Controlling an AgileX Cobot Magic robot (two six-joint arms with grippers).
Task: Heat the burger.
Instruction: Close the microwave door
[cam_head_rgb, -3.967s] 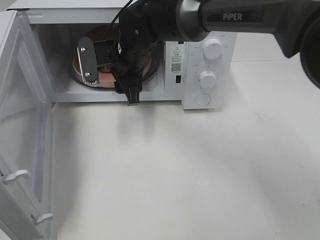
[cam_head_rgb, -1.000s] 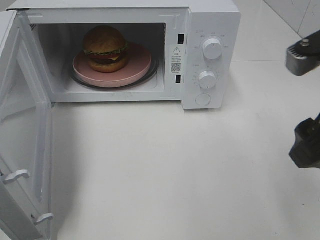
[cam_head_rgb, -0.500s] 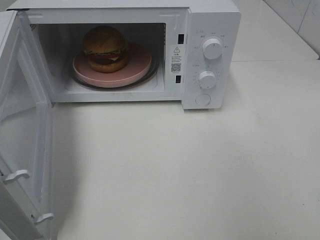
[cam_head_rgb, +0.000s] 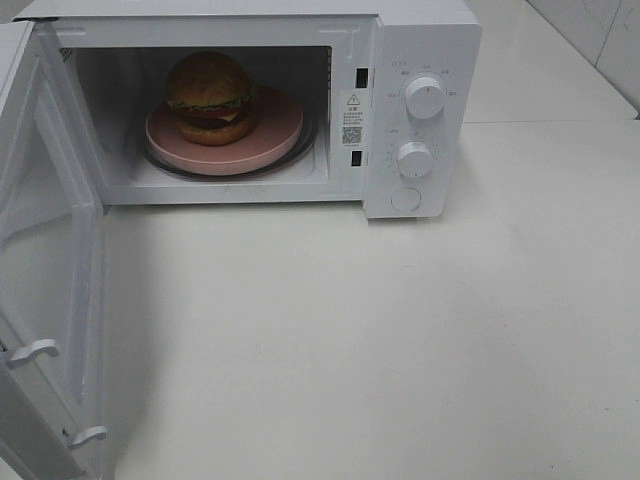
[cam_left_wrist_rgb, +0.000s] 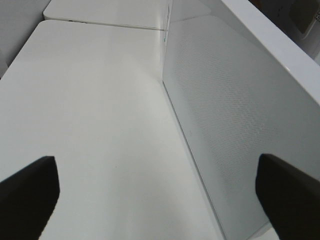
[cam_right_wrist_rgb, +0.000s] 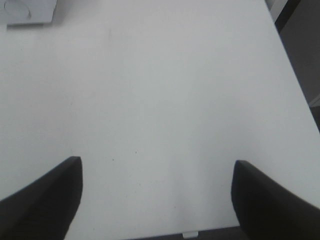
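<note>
In the upper left of the high view, the burger (cam_head_rgb: 209, 97) sits on a pink plate (cam_head_rgb: 280, 135) inside the microwave (cam_head_rgb: 425, 40), door (cam_head_rgb: 45, 250) wide open. Only the wrist views show the left pincer (cam_left_wrist_rgb: 155, 172) and right pincer (cam_right_wrist_rgb: 156, 172), both released over the white tabletop (cam_right_wrist_rgb: 150, 90).

One burger (cam_head_rgb: 209, 95), plate (cam_head_rgb: 278, 132) and microwave (cam_head_rgb: 425, 35)

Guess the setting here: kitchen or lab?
Likely a lab bench staged as a kitchen: a plain white table, one white microwave with its door open, and a burger on a pink plate inside.
</note>
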